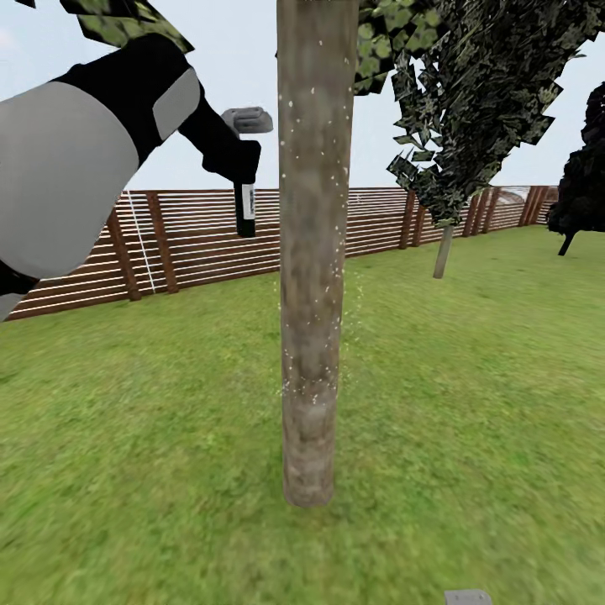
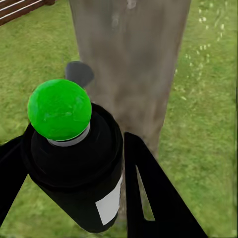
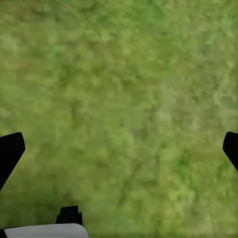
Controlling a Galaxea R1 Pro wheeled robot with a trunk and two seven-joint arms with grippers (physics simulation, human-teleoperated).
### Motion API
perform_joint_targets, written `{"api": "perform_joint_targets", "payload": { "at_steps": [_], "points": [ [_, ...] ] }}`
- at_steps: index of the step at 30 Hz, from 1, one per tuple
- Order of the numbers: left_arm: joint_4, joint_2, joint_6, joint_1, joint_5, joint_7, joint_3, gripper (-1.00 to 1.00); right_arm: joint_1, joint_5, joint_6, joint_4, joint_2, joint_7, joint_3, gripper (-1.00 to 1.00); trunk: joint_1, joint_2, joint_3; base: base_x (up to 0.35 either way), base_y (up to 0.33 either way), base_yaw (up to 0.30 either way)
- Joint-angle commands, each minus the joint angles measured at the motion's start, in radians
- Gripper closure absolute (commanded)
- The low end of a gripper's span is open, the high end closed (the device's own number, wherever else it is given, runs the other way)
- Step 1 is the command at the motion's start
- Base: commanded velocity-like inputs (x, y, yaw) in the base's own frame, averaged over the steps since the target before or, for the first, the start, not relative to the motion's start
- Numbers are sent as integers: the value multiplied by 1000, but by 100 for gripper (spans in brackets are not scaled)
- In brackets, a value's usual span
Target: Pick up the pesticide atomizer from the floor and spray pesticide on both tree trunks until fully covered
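From the head view, a trunk stands upright in the middle of the lawn, close in front, with white pesticide specks dotted over its bark and drifting just off its right edge. The left arm reaches in high from the left, and its gripper grips the atomizer, whose grey head points toward the trunk and whose dark body hangs down, just beside the trunk but apart from it. A slatted fence runs behind, a second, thinner tree stands farther back to the right, and a dark bush sits at the right edge. In the left wrist view, the black fingers are clenched on either side of the atomizer's dark body, with its green dot on top and the trunk just beyond. In the right wrist view, the right gripper hangs over bare grass, its fingertips spread wide at the two edges, released and holding nothing.
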Motion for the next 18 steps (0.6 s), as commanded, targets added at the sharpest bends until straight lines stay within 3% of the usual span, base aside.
{"api": "perform_joint_targets", "payload": {
  "at_steps": [1,5,10,15,17,18],
  "points": [
    [20,-3,-4,0,0,0,1,100,0,0,0,0,0,0,0,-100,0,0,0,0,0,0],
    [38,-42,-7,0,2,0,0,100,0,0,0,0,1,0,0,-100,0,0,0,0,0,0],
    [41,-42,-7,10,2,0,0,100,0,0,0,0,0,0,0,-100,0,0,0,0,0,0],
    [41,-42,-32,97,2,2,0,100,0,0,0,0,1,0,0,-100,0,0,0,0,0,0],
    [37,-42,-39,107,62,2,-3,100,0,1,0,0,1,0,0,-100,0,0,0,0,0,0],
    [26,-42,-41,109,109,2,-5,100,0,1,0,0,1,0,0,-100,0,0,0,0,0,0]
  ]
}}
